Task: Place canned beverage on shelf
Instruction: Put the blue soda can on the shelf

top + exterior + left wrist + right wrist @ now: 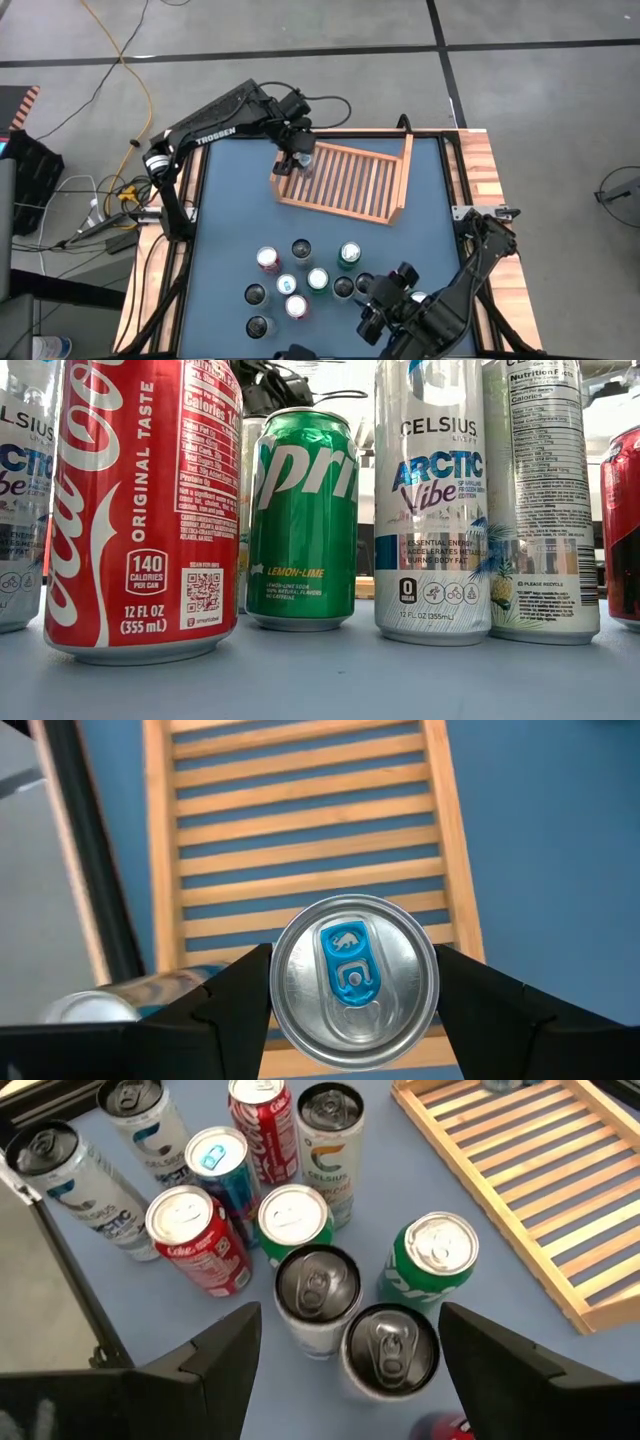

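L gripper [352,1010] clamps blue-tabbed silver can [353,982] over light-brown slatted wooden shelf [345,180], 11 o'clock corner. R gripper [350,1350] jaws apart, empty, above can cluster [300,280], 5 o'clock.

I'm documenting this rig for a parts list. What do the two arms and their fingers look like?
Both arms are black with jointed segments. The left arm carries white "TROSSEN" lettering and thin black cables near its wrist. The right arm looks the same. The fingers are dark, angular and matte.

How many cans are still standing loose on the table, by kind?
Red Coca-Cola cans: 2
Green Sprite cans: 2
Black-lidded cans: 5
Blue-tabbed can: 1
Total: 11
A red sliver at the right wrist view's edge is the eleventh.
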